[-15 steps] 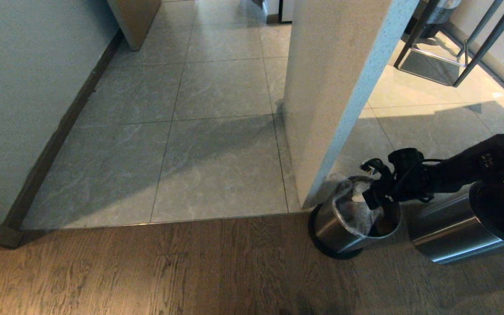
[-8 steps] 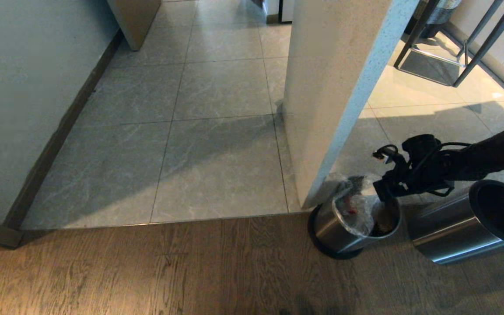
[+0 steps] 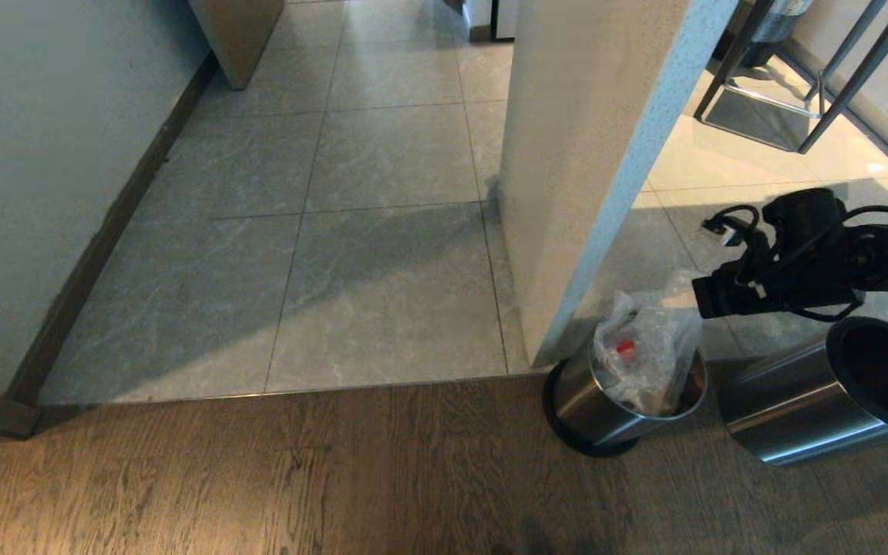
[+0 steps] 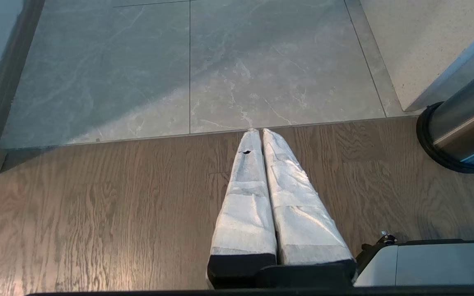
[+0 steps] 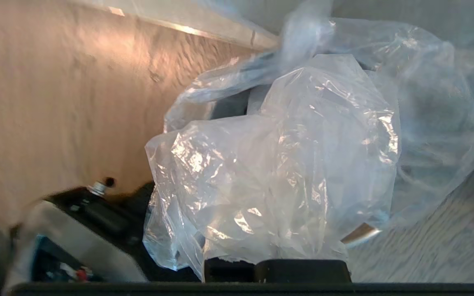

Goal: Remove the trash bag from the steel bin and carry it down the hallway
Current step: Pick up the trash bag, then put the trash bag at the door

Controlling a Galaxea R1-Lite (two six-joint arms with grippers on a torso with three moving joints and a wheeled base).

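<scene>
**Right tool lifting the bag at the bin mouth**

The right tool, closed on the upper plastic of the trash bag, holds it partly raised out of the steel bin; the bag's lower part sits inside the rim. The left tool hangs over the wood-plank floor, its wrapped fingers pressed together and empty. A second steel cylinder lies just beside the bin, a pale wall corner behind. The tiled hallway opens leftward.
</scene>
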